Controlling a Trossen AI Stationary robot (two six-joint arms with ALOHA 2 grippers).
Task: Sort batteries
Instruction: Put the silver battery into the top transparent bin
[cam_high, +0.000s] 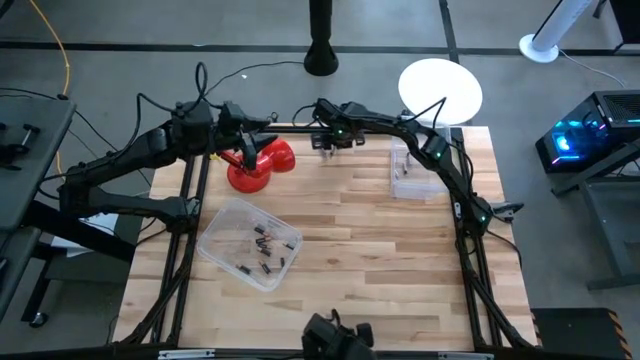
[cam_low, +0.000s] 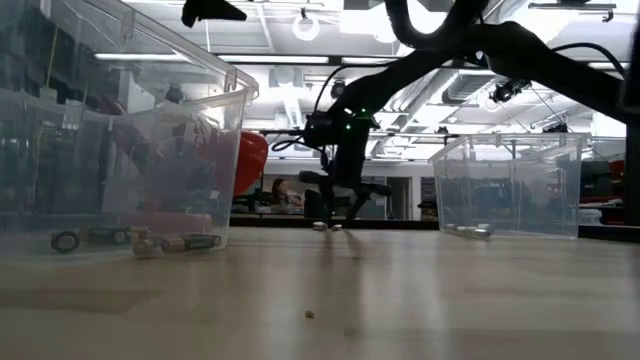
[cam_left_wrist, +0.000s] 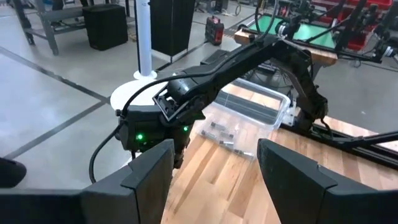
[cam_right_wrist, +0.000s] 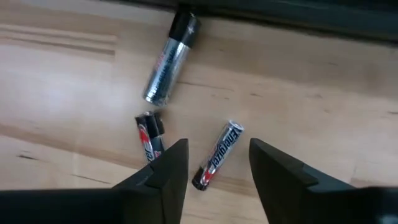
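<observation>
Below, cylindrical silvery batteries (cam_right_wrist: 166, 61) on wood

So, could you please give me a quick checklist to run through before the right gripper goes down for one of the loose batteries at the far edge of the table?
1. Right gripper open: ok, fingers partly spread.
2. Target between the fingers: ok, the Energizer battery lies in the gap, slanted.
3. Neighbours out of the way: not ok, the red-and-black battery lies right by one finger; the larger silver battery is farther off.
4. Left gripper clear of the pick: ok, it hangs open by the red object, apart from the right gripper.
5. Right-hand bin reachable: ok, nothing blocks it.
6. Which bin this battery belongs in: cannot tell.
</observation>
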